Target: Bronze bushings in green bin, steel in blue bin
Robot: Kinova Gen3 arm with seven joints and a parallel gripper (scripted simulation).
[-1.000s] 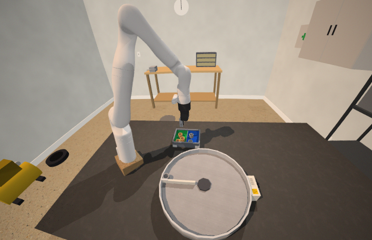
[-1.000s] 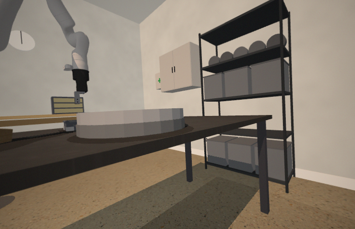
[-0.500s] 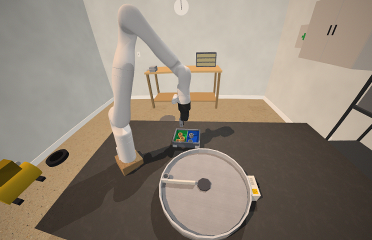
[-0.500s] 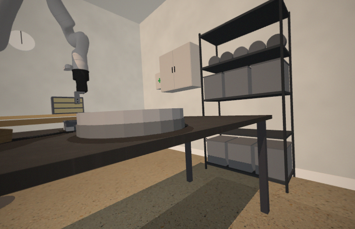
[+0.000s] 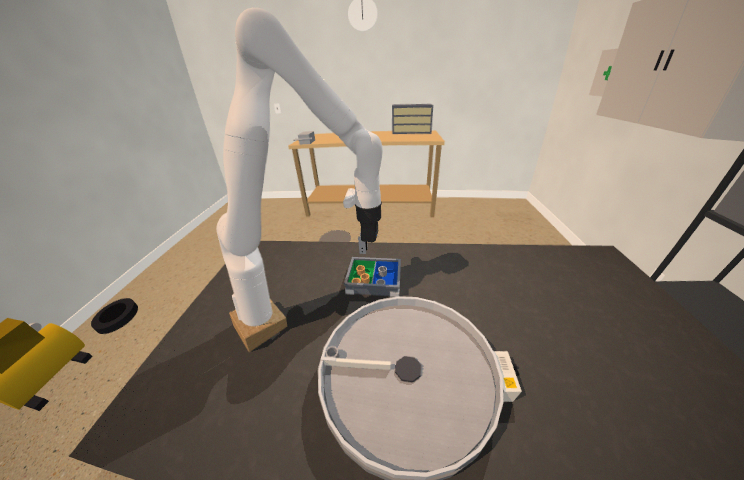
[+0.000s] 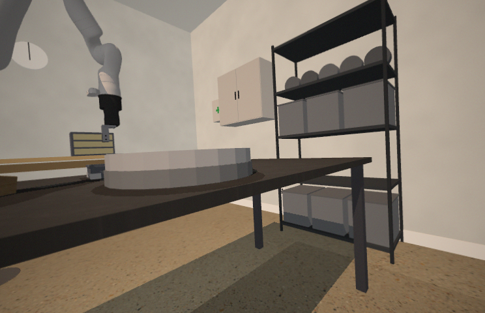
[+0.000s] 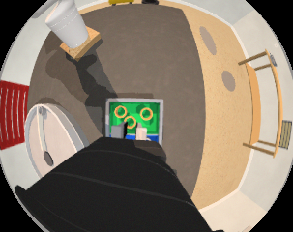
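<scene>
My gripper (image 5: 364, 246) (image 6: 106, 135) (image 7: 131, 128) is open and empty, pointing down above the back of the two-part tray. Three bronze bushings, one of them (image 5: 360, 268) nearest the back, stand in the green bin (image 5: 370, 265) (image 7: 135, 105). Two steel bushings, one of them (image 5: 382, 271) farther back, are in the blue bin (image 5: 392, 277) (image 7: 155, 138). My fingers and body hide most of the blue bin in the wrist view. One steel bushing (image 5: 331, 352) is on the turntable (image 5: 441, 418) at its left rim, beside the outer end of the white bar (image 5: 364, 364).
The turntable's raised wall (image 5: 322, 396) (image 6: 176, 158) stands in front of the tray. A dark hub (image 5: 408, 369) is at its middle, and a white box (image 5: 507, 375) is at its right side. The arm's wooden base block (image 5: 257, 333) is left of the tray.
</scene>
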